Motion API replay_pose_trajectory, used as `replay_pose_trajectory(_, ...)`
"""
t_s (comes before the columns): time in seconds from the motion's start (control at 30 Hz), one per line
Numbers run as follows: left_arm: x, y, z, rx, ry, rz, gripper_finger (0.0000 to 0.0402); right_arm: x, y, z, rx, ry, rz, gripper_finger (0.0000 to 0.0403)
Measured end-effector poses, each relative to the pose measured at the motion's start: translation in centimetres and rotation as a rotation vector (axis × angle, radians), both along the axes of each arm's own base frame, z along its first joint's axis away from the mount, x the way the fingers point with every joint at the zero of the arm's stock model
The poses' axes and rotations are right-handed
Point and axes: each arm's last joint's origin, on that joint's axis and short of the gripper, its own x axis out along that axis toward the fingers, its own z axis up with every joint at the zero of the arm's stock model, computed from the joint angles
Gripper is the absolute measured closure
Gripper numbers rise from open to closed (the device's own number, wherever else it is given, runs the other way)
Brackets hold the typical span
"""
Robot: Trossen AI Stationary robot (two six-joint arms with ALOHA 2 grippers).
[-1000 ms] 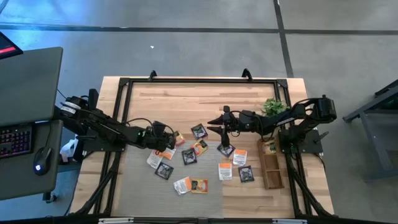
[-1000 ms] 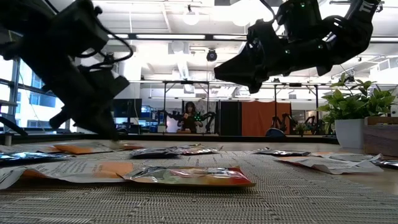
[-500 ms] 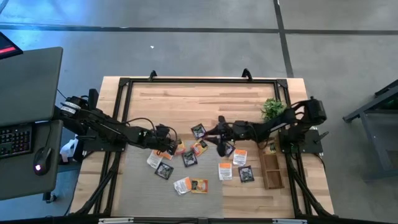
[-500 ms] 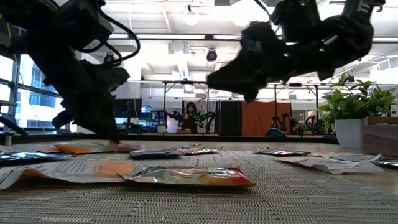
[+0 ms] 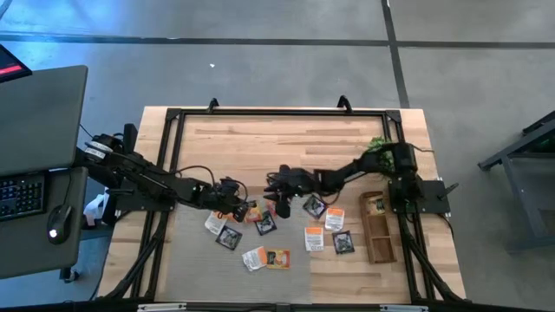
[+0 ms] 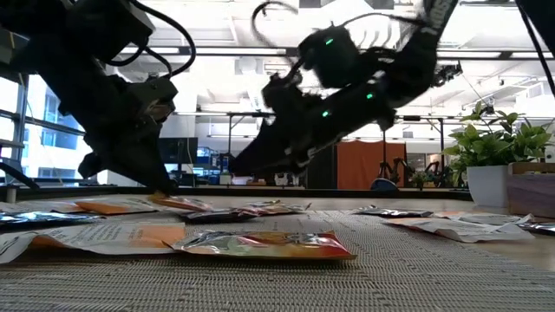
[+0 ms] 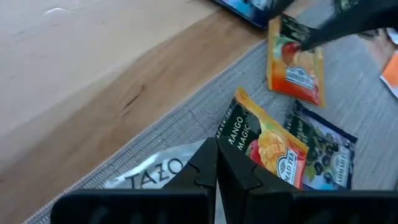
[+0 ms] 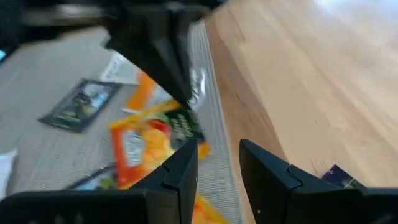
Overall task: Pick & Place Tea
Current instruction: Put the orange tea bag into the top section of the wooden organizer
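Note:
Several tea sachets lie scattered on the grey mat (image 5: 191, 260), white-orange, black and orange-yellow. My left gripper (image 5: 240, 208) (image 7: 217, 165) stands low at the mat's far edge, shut on an orange-yellow mango sachet (image 7: 267, 146). My right gripper (image 5: 277, 198) (image 8: 217, 168) hangs open just to its right, slanting down above another orange sachet (image 7: 295, 68). In the low view it (image 6: 238, 169) is clear of the table. My left gripper pinches the mango sachet by the corner of its dark printed end (image 7: 231, 134) between its two shut fingers, slanting down from the table's left. That end is raised off the mat, tilted; the sachet's far end (image 6: 204, 208) rests on the mat.
A potted plant (image 5: 379, 149) and a narrow wooden tray (image 5: 379, 227) stand at the table's right edge. A black sachet (image 7: 323, 158) lies right beside the mango one. Bare wood (image 5: 260, 143) lies beyond the mat toward the far edge.
My right gripper has swung toward the table's left and come down toward the sachets at the mat's far edge, staying open. My left gripper has turned a little and moved level over the table, and the mango sachet's held end has tipped up off the mat.

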Motion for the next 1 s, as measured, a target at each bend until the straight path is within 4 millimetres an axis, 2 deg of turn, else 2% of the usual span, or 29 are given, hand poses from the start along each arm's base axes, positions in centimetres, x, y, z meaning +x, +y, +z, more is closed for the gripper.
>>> replay_pose_trajectory(0.07,-0.1,-0.3,0.0,0.002,-0.002,-0.012,0.0399,0.3,-0.5,-0.4,0.024,0.039,0.030,0.0289)
replay_pose_trajectory(0.3,0.1,-0.6,0.3,0.078,-0.026,-0.058,0.0399,1.3,-1.1,-0.2,0.085,0.019,0.113,0.0289)
replay_pose_trajectory(1.0,0.9,-0.8,1.2,0.224,-0.109,-0.186,0.0399,1.3,-0.9,-0.8,0.213,0.056,0.066,0.0289)
